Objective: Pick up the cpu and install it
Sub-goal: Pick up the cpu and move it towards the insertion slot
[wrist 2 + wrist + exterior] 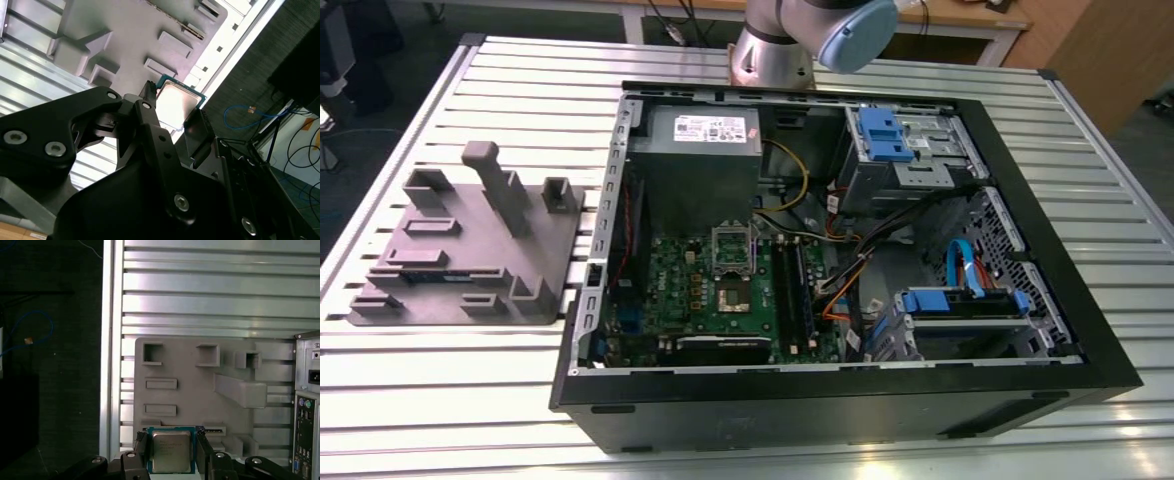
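Lower part of the cpu (178, 100) behind the gripper (173, 107)

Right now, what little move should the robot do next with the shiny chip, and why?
Probably carry the cpu sideways toward the open computer case. The gripper is shut on the cpu, clear of the grey tray behind it, and the socket on the green board sits inside that case.

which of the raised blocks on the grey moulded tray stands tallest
The long slanted grey fin on the grey moulded tray. It rises to an upright post at one end, well above the low square and flat blocks around it.
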{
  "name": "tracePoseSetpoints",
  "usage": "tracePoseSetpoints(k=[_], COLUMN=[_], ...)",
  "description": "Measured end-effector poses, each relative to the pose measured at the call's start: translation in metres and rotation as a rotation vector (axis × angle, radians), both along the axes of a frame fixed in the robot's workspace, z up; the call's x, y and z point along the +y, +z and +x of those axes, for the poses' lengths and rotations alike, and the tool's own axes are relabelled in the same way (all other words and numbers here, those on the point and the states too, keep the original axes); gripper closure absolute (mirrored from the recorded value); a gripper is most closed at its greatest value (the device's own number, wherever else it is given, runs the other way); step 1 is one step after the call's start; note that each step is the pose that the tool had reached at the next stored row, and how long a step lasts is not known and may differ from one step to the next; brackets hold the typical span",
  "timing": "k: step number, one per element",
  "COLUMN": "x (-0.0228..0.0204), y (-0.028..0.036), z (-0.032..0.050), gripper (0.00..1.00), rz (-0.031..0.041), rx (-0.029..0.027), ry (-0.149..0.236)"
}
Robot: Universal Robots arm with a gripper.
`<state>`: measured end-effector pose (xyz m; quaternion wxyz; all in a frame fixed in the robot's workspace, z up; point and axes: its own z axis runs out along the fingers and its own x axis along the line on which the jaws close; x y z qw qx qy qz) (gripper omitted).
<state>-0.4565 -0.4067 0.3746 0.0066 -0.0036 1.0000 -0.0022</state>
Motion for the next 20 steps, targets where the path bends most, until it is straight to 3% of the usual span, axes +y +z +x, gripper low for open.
tracePoseSetpoints(k=[20], x=[0.0000], y=[0.0000], z=[0.0065], gripper=[0.53], rz=[0.0000], rx=[-0.0001], ry=[0.000])
